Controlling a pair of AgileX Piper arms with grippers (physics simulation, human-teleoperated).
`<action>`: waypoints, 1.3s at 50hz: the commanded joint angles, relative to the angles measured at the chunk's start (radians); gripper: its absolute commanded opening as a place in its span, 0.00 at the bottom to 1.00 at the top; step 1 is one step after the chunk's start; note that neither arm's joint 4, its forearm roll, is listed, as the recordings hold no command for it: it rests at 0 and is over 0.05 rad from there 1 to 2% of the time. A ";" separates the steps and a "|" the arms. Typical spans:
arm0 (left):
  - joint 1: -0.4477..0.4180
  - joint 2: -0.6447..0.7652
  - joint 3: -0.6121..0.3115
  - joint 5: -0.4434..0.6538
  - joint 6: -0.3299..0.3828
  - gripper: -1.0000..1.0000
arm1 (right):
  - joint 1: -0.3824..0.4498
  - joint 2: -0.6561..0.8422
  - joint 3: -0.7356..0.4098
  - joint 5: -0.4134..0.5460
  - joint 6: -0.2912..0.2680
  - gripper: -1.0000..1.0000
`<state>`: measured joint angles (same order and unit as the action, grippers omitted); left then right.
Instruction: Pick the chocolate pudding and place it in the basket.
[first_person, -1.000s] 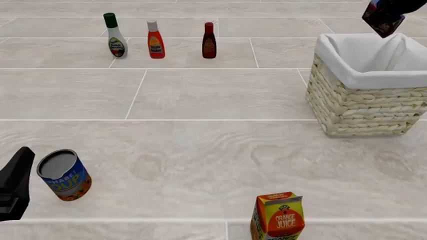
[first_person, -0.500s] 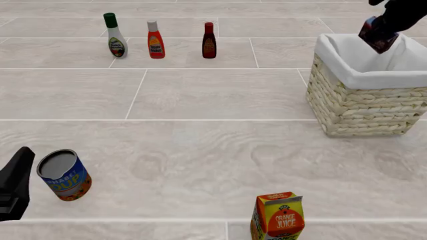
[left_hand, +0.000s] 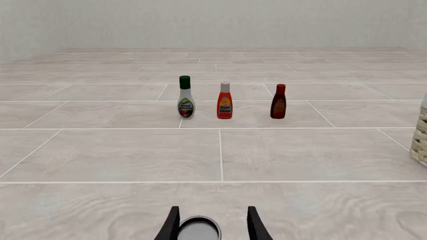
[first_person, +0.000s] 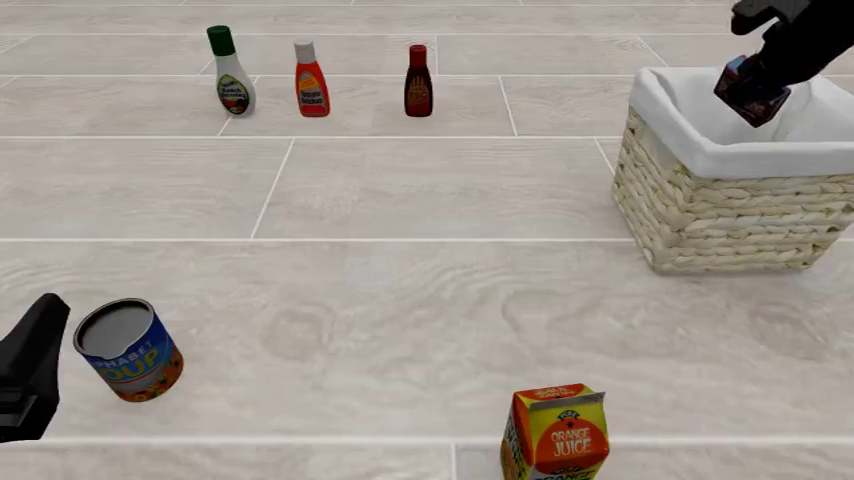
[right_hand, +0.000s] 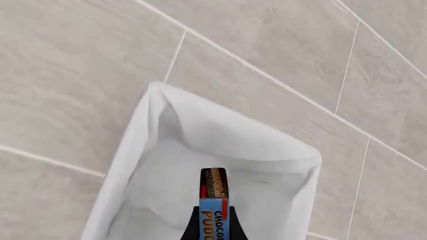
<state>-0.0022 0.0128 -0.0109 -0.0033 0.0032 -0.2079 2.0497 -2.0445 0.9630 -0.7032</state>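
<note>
The chocolate pudding (first_person: 750, 88) is a small dark box with a blue band, hanging tilted inside the mouth of the basket (first_person: 727, 210). My right gripper (first_person: 763, 72) is shut on it from above. The right wrist view looks straight down: the chocolate pudding (right_hand: 214, 200) sits between the fingers over the white lining of the basket (right_hand: 160, 150). At the front left, my left gripper (left_hand: 212, 225) is open, its fingers clear of the can. In the front view only the left arm's dark body (first_person: 27, 368) shows beside the can.
A blue-orange can (first_person: 127, 350) stands at the front left and an orange juice carton (first_person: 557, 435) at the front edge. Three bottles stand in a row at the back: green-capped (first_person: 231, 72), orange (first_person: 311, 80), dark red (first_person: 419, 82).
My right gripper has lowered the chocolate pudding from above the basket's rim down into its opening. The left arm has not moved.
</note>
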 joint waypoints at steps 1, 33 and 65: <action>0.001 -0.007 0.003 0.004 0.000 1.00 | -0.008 0.004 0.018 -0.017 0.005 0.00; 0.001 -0.007 0.003 0.004 0.000 1.00 | -0.020 0.038 0.080 -0.076 0.002 0.00; 0.001 -0.007 0.003 0.004 0.000 1.00 | -0.020 0.062 0.145 -0.135 0.009 0.00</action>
<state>-0.0022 0.0128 -0.0109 -0.0033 0.0032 -0.2242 2.1088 -1.9093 0.8422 -0.7068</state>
